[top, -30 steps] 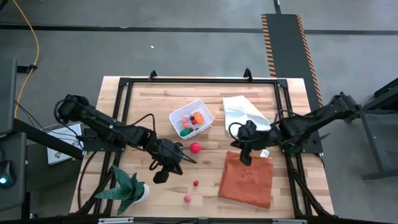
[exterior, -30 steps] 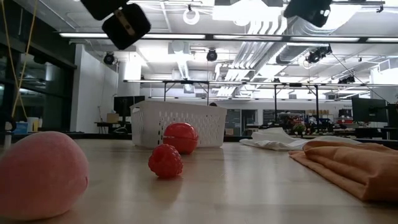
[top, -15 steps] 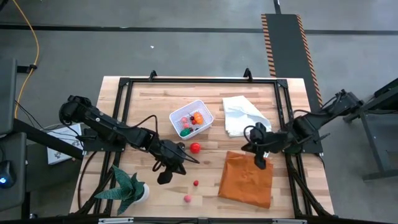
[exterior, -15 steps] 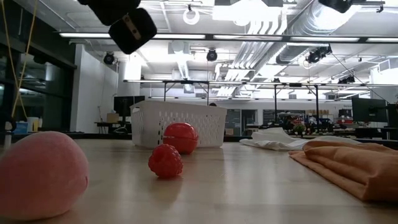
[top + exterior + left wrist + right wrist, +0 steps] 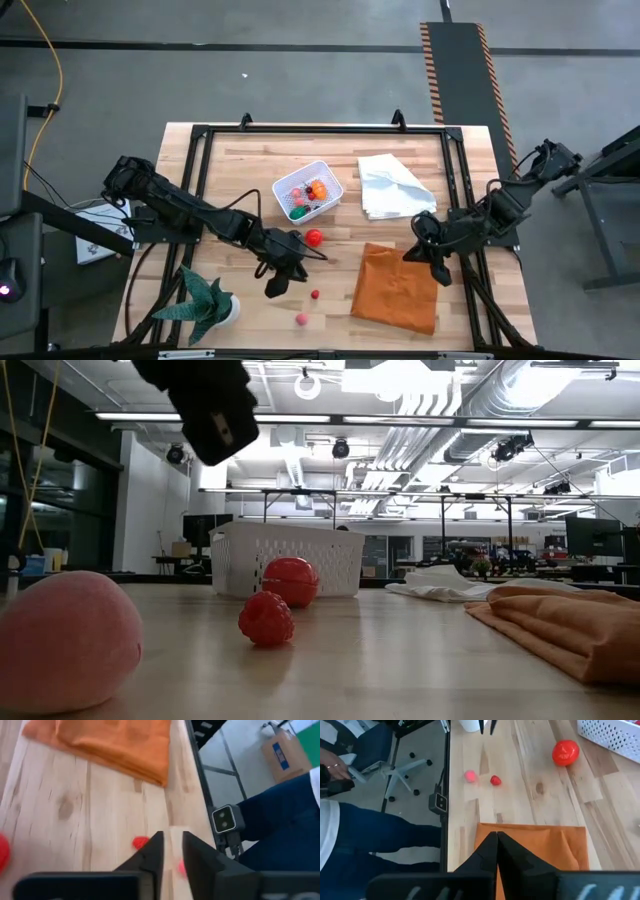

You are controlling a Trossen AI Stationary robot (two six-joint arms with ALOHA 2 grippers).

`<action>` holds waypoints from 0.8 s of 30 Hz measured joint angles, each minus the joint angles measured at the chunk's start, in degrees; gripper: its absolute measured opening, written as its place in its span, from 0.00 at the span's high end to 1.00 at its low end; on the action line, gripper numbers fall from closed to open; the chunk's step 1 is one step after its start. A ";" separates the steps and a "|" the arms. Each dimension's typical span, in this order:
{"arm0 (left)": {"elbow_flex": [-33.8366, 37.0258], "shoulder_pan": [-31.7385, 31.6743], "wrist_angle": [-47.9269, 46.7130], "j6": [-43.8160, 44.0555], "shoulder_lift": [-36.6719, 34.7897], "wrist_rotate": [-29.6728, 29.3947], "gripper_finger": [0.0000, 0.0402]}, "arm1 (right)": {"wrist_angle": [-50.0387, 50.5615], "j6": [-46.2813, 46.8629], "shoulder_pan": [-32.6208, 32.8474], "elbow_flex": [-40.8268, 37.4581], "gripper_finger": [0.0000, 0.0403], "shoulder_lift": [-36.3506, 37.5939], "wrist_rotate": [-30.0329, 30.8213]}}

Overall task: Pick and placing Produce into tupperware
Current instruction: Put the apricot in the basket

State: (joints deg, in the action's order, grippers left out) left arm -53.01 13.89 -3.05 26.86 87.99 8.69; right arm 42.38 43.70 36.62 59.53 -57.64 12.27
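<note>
Hovering your left gripper (image 5: pixel 277 284), fingers parted a crack, you have the small red berry (image 5: pixel 315 295) just beside and nearer it than your shut right gripper (image 5: pixel 437 268); the tupperware (image 5: pixel 308 189) lies beyond.

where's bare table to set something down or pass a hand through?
Free: the strip along the far edge beyond the tupperware and white cloth, and the wood left of the tupperware, beyond the left arm. Crowded: the near middle, where the left gripper hangs by three loose fruits, and the orange cloth under the right gripper.
</note>
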 joint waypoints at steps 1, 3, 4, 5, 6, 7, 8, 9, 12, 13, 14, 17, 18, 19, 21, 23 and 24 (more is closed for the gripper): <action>0.06 0.00 0.00 0.77 0.06 0.02 0.82 | 0.00 0.00 0.21 0.00 1.00 0.06 0.35; 0.03 0.00 0.80 2.07 0.22 -0.18 0.76 | 0.32 0.04 0.64 0.00 1.00 0.06 1.06; -0.02 0.00 1.00 2.54 0.37 -0.20 0.73 | 0.65 0.02 0.84 0.00 1.00 0.06 1.23; 0.04 0.02 0.69 3.01 0.47 -0.20 0.71 | 0.79 0.02 1.00 0.00 1.00 0.06 1.25; 0.06 0.02 0.52 3.32 0.52 -0.20 0.69 | 1.12 0.07 1.15 0.00 1.00 0.06 1.25; 0.06 0.11 0.77 3.46 0.52 -0.21 0.68 | 1.62 0.33 1.26 0.00 1.00 0.06 1.25; 0.06 0.40 1.25 3.61 0.50 -0.24 0.67 | 2.03 0.41 1.34 0.00 1.00 0.06 1.27; 0.06 0.69 1.82 3.64 0.50 -0.39 0.67 | 2.24 0.42 1.34 0.00 1.00 0.06 1.28; 0.04 1.40 3.45 3.67 0.50 -0.59 0.68 | 2.66 0.42 1.34 0.00 1.00 0.06 1.69; -0.44 1.71 3.03 3.88 0.50 -0.67 0.69 | 2.74 0.42 1.32 0.00 1.00 0.06 1.75; -1.21 1.69 2.37 3.81 0.50 -0.76 0.70 | 2.76 0.32 1.32 0.00 1.00 0.06 2.05; -4.85 2.38 0.79 2.28 1.12 -1.16 0.74 | 2.90 -0.05 1.32 0.00 1.00 0.06 2.61; -6.54 2.36 -0.07 1.25 1.86 -1.43 0.75 | 2.91 -0.09 1.32 0.00 1.00 0.06 2.61; -7.95 2.40 -2.18 0.14 2.37 -1.70 0.76 | 3.03 -0.14 1.32 0.00 1.00 0.03 2.63; -11.63 2.29 -5.19 -1.90 4.44 -1.71 0.78 | 3.47 -0.17 1.32 0.00 1.00 0.05 2.63; -14.92 2.25 -9.58 -3.52 6.28 -1.71 0.80 | 3.89 -0.17 1.32 0.00 1.00 0.01 2.67; -16.56 2.25 -12.32 -4.28 7.33 -1.70 0.80 | 3.91 -0.16 1.32 0.00 1.00 0.05 2.67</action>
State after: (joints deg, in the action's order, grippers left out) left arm -69.57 16.14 -15.37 22.57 95.32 6.99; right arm 46.29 43.54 37.93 59.53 -57.59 14.93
